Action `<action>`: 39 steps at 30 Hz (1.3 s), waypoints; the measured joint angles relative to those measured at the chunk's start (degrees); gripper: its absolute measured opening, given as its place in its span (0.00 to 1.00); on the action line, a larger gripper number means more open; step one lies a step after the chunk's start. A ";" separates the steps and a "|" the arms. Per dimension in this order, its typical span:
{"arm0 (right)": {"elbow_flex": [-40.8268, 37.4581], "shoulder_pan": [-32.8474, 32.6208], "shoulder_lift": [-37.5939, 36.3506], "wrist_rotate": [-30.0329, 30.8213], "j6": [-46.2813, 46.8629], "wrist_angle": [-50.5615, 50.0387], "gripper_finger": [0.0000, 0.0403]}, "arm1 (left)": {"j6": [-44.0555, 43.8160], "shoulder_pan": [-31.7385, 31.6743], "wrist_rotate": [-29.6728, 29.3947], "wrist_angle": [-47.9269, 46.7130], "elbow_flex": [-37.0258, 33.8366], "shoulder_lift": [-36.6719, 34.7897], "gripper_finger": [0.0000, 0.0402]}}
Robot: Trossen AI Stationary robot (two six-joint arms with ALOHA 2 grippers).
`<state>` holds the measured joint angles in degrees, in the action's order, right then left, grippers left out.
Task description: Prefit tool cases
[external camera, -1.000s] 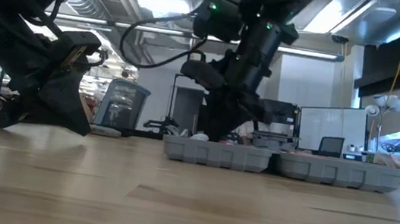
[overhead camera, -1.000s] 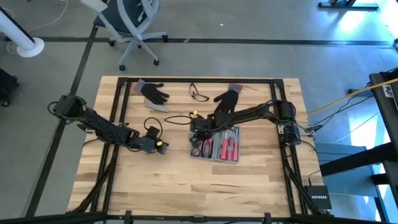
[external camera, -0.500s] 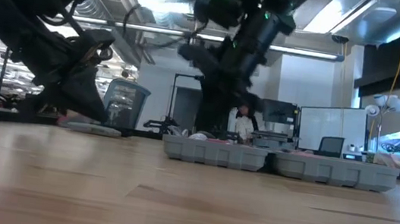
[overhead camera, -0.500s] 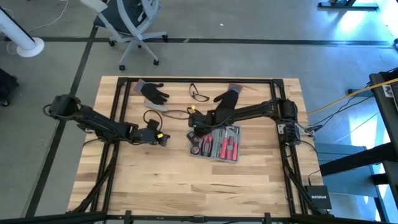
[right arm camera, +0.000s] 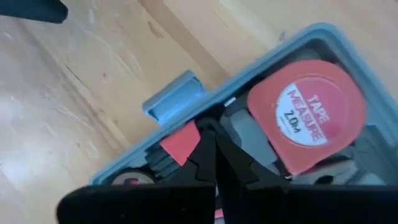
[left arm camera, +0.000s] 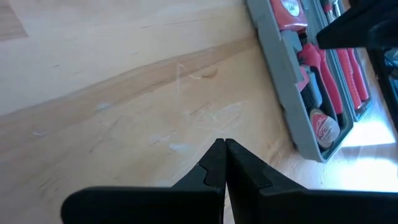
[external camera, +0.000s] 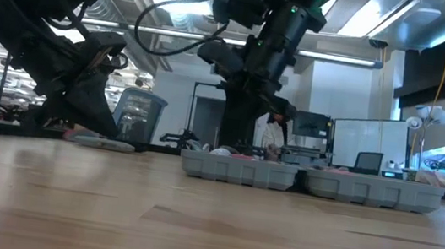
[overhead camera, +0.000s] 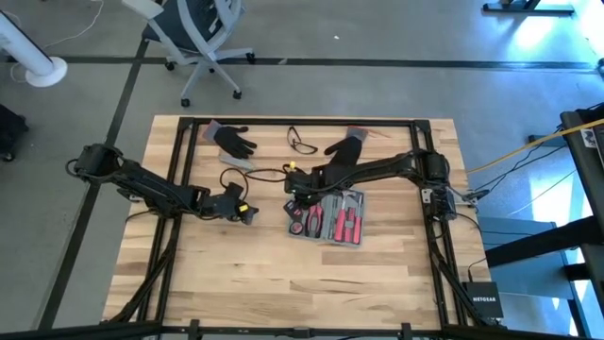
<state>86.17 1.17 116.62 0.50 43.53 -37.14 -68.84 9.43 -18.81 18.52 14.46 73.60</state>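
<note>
The tool case (overhead camera: 327, 218) lies open and flat on the table, grey-blue, with red-handled tools and a red tape measure (right arm camera: 305, 118) in its recesses. My right gripper (overhead camera: 297, 189) is shut and points steeply down just over the case's far-left corner, beside the tape measure and the case's latch (right arm camera: 174, 93); its fingertips (right arm camera: 214, 142) hold nothing. My left gripper (overhead camera: 247, 211) is shut too, slanting down over bare wood left of the case (left arm camera: 298, 81), with nothing between its fingers (left arm camera: 222, 149).
At the far side lie two black gloves (overhead camera: 232, 141) (overhead camera: 344, 151), a pair of glasses (overhead camera: 302, 143) and a small grey bar (overhead camera: 238, 162). Bare wood spreads across the near half of the table (overhead camera: 283, 283). An office chair (overhead camera: 203, 38) stands beyond the far edge.
My left gripper has risen a little and shifted slightly toward the table's far side, and then kept still. My right gripper has risen a little over the case's far-left corner. Both stay shut. The case has not moved.
</note>
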 joint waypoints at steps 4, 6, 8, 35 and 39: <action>-0.04 -0.67 1.90 -3.00 1.14 -0.05 0.00 | -0.13 0.00 0.42 -0.01 0.00 -0.02 0.00; -0.04 -1.37 2.04 -1.49 1.14 -0.07 0.00 | -0.03 0.00 0.42 -0.01 0.00 -0.02 0.00; 0.08 -1.70 2.59 -0.52 1.13 0.80 0.00 | 0.05 0.00 0.43 0.02 0.02 -0.02 0.00; -0.16 -0.09 1.11 -1.43 1.95 5.59 0.00 | 0.44 -0.92 0.35 0.04 0.09 -0.09 0.00; -2.36 -0.04 1.11 -1.54 2.90 6.97 0.00 | 0.35 -0.92 0.39 0.04 0.09 -0.09 0.00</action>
<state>83.81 1.13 117.73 -1.04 46.43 -30.17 -68.49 8.51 -18.41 18.57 14.55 73.52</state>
